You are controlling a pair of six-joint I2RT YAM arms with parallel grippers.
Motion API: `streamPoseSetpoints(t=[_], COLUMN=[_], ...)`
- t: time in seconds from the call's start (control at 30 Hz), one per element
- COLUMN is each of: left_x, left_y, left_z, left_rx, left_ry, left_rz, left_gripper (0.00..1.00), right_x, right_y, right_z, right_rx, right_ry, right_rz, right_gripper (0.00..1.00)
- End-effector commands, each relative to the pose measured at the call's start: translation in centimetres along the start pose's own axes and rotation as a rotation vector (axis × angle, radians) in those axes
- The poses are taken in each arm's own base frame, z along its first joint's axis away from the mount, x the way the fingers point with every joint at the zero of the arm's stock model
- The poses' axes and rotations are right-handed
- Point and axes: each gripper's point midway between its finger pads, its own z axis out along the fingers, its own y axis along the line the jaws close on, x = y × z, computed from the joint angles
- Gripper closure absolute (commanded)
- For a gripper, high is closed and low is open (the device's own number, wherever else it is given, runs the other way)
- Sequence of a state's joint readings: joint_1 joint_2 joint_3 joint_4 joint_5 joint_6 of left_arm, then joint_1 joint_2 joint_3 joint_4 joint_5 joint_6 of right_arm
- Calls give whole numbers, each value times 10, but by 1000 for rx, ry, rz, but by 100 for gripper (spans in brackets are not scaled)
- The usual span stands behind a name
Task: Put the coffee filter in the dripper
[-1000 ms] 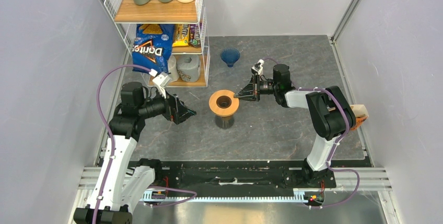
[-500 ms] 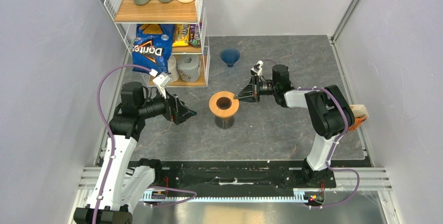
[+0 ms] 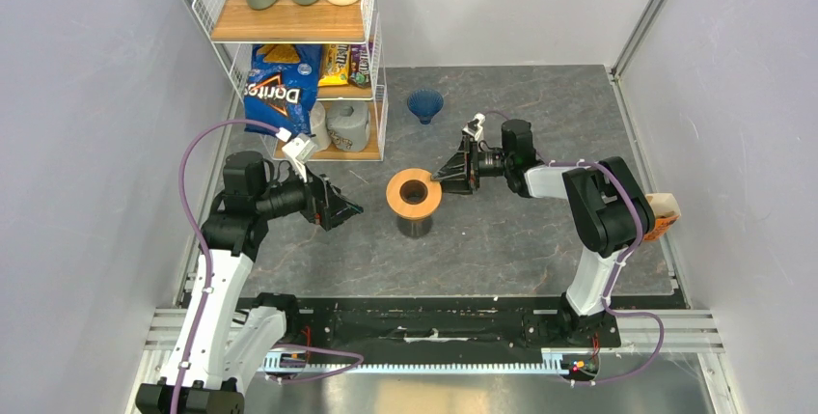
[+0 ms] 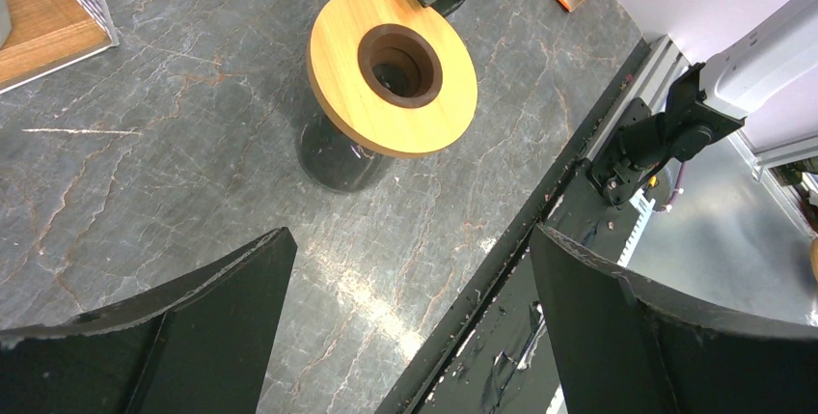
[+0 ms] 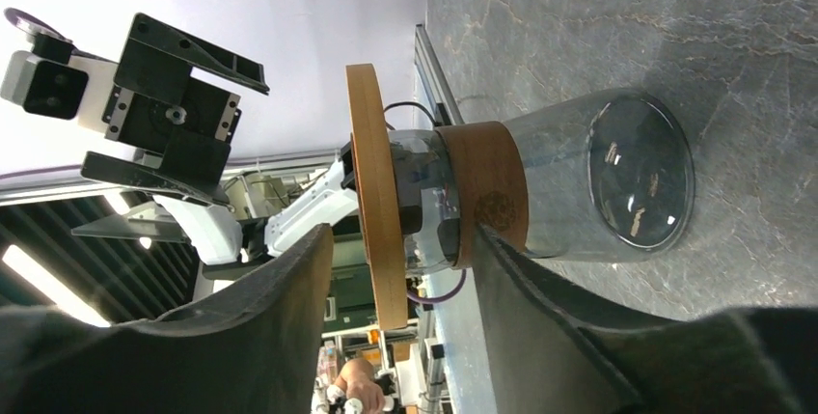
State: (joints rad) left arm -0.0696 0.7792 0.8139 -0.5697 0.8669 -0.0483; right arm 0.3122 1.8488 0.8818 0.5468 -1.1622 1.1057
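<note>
a: two grippers in view; which one is busy?
b: the right gripper; its jaws stand parted with the rim of the wooden ring between them, at the ring's 2 o'clock; whether a pad touches the wood i cannot tell from the wrist view.
a: and the left gripper?
b: spread wide, holding nothing, off the ring's 9 o'clock.
a: where are the task's own things?
b: the dripper sits on the table at 12 o'clock from the ring, well apart; the coffee filter i can't pick out; it may be in the orange-and-white holder at the far 3 o'clock edge.
a: so the step in hand?
b: groundwork, i'd judge, at the ring atop the dark cup; no filter is fetched yet; next calls for a gentle pinch on that floppy paper, then a carry to the dripper's mouth.
</note>
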Motion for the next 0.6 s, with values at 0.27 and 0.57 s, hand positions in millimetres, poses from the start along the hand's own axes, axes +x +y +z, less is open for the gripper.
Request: streamPoseSetpoints(t=[0.27,0.57], left_x=[-7,-16], left_y=[-6,-7], left_z=[-3,-3], left_rx=[14,3], left_ry=[-8,-40], left_rz=[28,5], left_gripper=[0,0], right_x=[-26,-105], right_y=[38,24], right_z=[-45,-105], right_rx=[107,398], right_ry=[-72,-350], right_rz=[-215,-291], right_gripper=[22,23])
